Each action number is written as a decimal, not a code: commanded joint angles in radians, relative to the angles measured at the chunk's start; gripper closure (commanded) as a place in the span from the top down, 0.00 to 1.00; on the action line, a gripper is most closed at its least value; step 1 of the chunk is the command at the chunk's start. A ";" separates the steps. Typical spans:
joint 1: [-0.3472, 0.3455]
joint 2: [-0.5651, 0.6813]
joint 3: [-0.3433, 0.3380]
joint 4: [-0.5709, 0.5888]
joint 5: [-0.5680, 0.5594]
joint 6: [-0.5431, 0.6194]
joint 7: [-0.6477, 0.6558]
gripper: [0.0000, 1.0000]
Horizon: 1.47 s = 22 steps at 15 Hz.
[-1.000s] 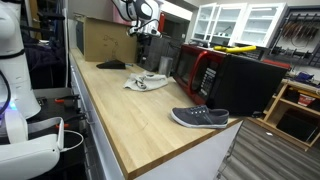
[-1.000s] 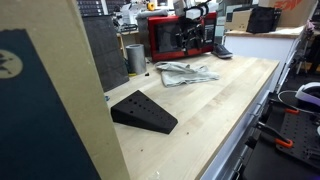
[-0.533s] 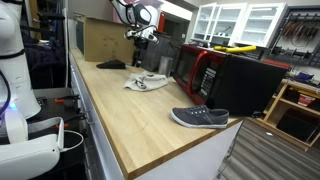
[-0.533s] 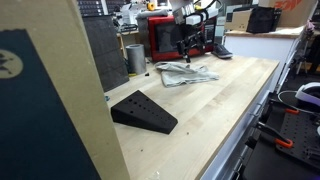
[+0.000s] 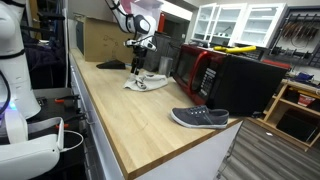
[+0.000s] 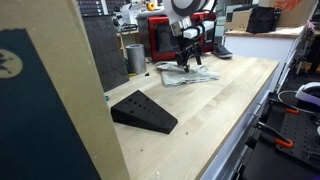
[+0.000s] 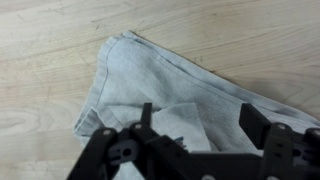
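Note:
A crumpled pale grey cloth (image 5: pixel 146 83) (image 6: pixel 186 73) lies on the wooden worktop in both exterior views. In the wrist view the cloth (image 7: pixel 150 85) fills the lower middle and right of the picture, with a lighter folded patch (image 7: pixel 180 125) between the fingers. My gripper (image 7: pixel 197 120) hangs just above it, jaws wide apart, nothing held. One dark finger (image 7: pixel 257 122) stands on the right. From outside, the gripper (image 5: pixel 137 62) (image 6: pixel 186 55) is right over the cloth.
A grey shoe (image 5: pixel 200 117) (image 6: pixel 221 50) lies near the worktop's end. A black wedge (image 6: pixel 143 111) (image 5: pixel 111 64) rests on the wood. A red and black microwave (image 5: pixel 205 70) and a metal cup (image 6: pixel 135 57) stand beside the cloth. Cardboard box (image 5: pixel 101 38) at the back.
The arm has come down and toward the cloth, so the gripper now hangs just over it. The jaws remain wide apart.

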 commanded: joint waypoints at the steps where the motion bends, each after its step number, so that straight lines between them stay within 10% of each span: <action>1: -0.003 0.013 -0.014 -0.005 -0.019 0.055 -0.025 0.58; 9: -0.007 -0.016 -0.012 -0.015 -0.002 0.084 -0.080 0.01; 22: 0.088 -0.051 0.089 0.202 0.236 -0.494 0.158 0.00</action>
